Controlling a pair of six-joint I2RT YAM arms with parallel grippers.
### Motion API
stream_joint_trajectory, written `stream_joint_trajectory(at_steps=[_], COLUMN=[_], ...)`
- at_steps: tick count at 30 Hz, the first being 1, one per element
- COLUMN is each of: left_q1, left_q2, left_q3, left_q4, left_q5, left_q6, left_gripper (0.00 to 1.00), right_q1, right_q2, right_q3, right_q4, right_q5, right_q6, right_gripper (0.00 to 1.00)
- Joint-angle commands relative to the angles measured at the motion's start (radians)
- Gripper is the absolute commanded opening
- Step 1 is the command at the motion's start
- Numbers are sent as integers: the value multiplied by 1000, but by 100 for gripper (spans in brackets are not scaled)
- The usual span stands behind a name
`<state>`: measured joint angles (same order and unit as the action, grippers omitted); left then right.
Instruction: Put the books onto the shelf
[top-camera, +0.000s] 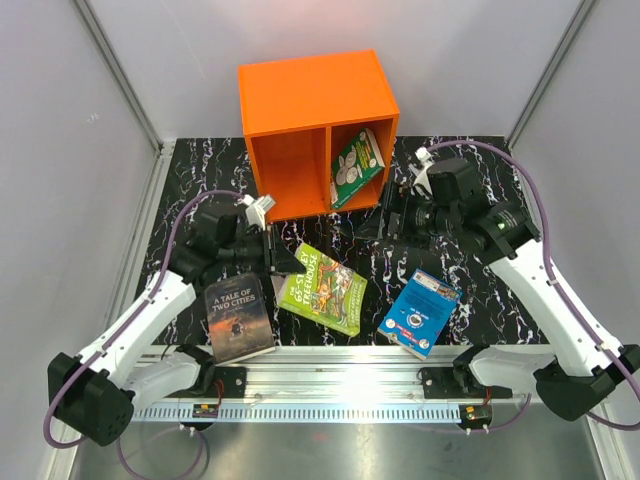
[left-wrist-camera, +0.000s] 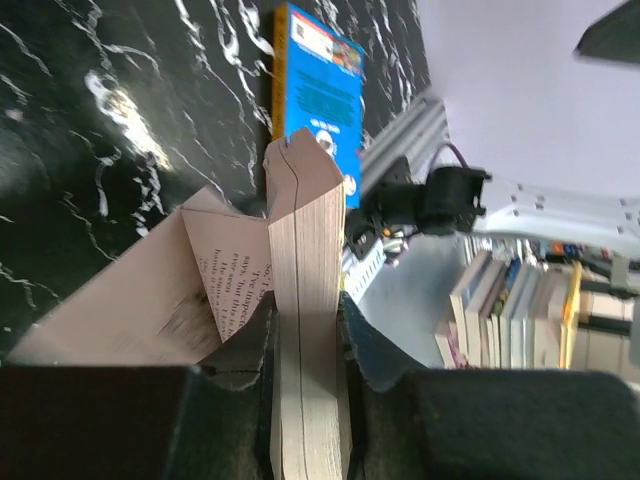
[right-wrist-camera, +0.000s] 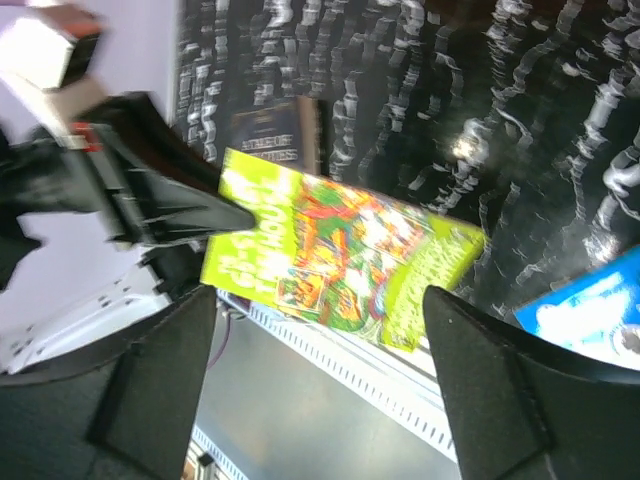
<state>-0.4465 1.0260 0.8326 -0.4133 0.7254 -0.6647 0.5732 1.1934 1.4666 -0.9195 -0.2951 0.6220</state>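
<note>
left gripper (top-camera: 283, 258) clamped on green book (top-camera: 325, 290) left edge | book's length runs rightward from fingers, shelf (top-camera: 300, 100) just behind | right gripper (top-camera: 390, 228) spread wide, empty, farther off

- One black marbled worktop (top-camera: 470, 165).
- One orange shelf (top-camera: 300, 95), with two compartments.
- Four paperbacks: one dark brown "A Tale of Two Cities" (top-camera: 239, 318), one bright blue paperback (top-camera: 420, 312), and two with green illustrated covers, the unshelved green paperback (top-camera: 323, 288) and the shelved green paperback (top-camera: 357, 165).
- Two robot arms, left arm (top-camera: 140, 320) and right arm (top-camera: 545, 290).
- Two two-finger grippers, left gripper (left-wrist-camera: 305, 320) and right gripper (right-wrist-camera: 318, 292).
</note>
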Motion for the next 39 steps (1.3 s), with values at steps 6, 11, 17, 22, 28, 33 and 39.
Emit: stream_joint_trajectory(at_steps=[6,11,17,22,28,33,39], left_q1=[23,69,97,97,97,98,97], left_q2=[-6,-33,-66,-102,-139,-176,-225], left_q3=[158,188,169,151,106,40,17], left_q4=[108,139,238,315,398,533,497], left_q5=[-124,-121,-52,-24,-3,-18,-37], left_q6=[-160,-228,-340,-421,-492,-588,-572], left_gripper=[0,0,0,0,0,0,0], right_q1=[-19,-53,-73,-72,-72,-72,-72], right_q2=[-103,-175,-201,-213,-180,-143,-158], right_q3=[-219,-380,-482,-508,-529,-539,-540], right_q4=[-33,105,217,359,624,752,751], right_q5=[18,-70,-144,-188,-260,-305,-309], right_q6=[163,291,403,481,631,728,736], right_gripper=[100,100,100,100,100,100,75])
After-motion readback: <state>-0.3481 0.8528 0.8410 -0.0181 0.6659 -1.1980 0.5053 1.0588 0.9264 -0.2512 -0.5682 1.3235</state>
